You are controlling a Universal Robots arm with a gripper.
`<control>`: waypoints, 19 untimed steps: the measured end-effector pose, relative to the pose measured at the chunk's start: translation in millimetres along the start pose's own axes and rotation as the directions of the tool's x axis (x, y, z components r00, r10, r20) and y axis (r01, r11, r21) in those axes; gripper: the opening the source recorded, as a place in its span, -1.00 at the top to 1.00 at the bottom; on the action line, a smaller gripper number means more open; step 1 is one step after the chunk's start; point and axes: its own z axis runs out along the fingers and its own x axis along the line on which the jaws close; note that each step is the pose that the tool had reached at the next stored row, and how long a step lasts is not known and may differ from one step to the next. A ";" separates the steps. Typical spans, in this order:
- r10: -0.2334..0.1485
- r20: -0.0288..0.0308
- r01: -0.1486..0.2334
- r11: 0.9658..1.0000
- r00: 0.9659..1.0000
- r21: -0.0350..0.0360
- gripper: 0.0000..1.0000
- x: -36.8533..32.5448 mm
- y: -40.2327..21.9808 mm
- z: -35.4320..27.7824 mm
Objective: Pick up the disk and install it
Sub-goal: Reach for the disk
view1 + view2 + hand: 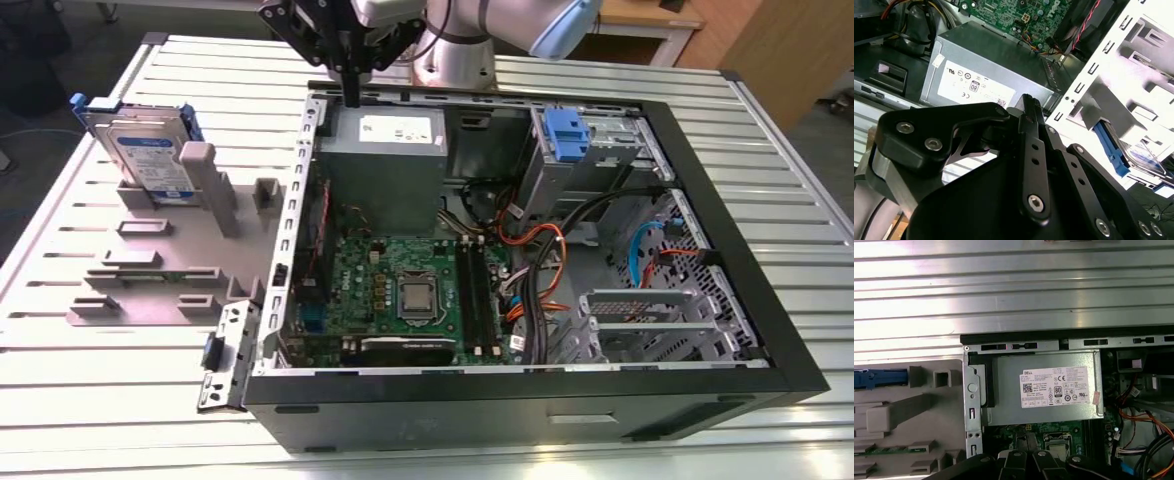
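One disk [140,150], upper left of the exterior view: silver, blue-and-white label, blue rails, standing on edge in a slot of the fixture and well apart from the gripper. Its blue rail also shows in the first wrist view [879,378].

One grey fixture [160,270], left of centre: low blocks and slots, lying on the table [80,400] just beside the case.

One gripper [351,98], top centre of the exterior view: black, pointing down over the case's far rim, just above the power supply. Fingers [1029,112] are drawn together in the second wrist view, with nothing between them.

One case [534,395], centre to right: black, lying on its side, lid off.

- Power supply [387,165]: grey box with a white sticker, upper left inside the case.
- Motherboard [400,285]: green, below the power supply.
- Cables [534,240]: orange and black, centre of the case.
- Blue bracket [566,135]: upper right, in the metal bay.
- Drive cage [641,320]: bare metal, lower right.
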 end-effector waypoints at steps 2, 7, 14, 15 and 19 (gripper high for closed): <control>0.000 0.000 0.000 1.000 1.000 0.000 0.79 3.0 -0.2 -0.1; 0.000 0.000 0.000 1.000 1.000 0.000 0.79 3.9 -0.3 -0.1; 0.000 0.000 0.000 1.000 1.000 0.000 0.79 5.3 -0.4 -0.2; 0.000 0.000 0.000 1.000 1.000 0.000 0.79 6.3 -0.5 -0.2; 0.000 0.000 0.000 1.000 1.000 0.000 0.79 8.0 -0.6 -0.2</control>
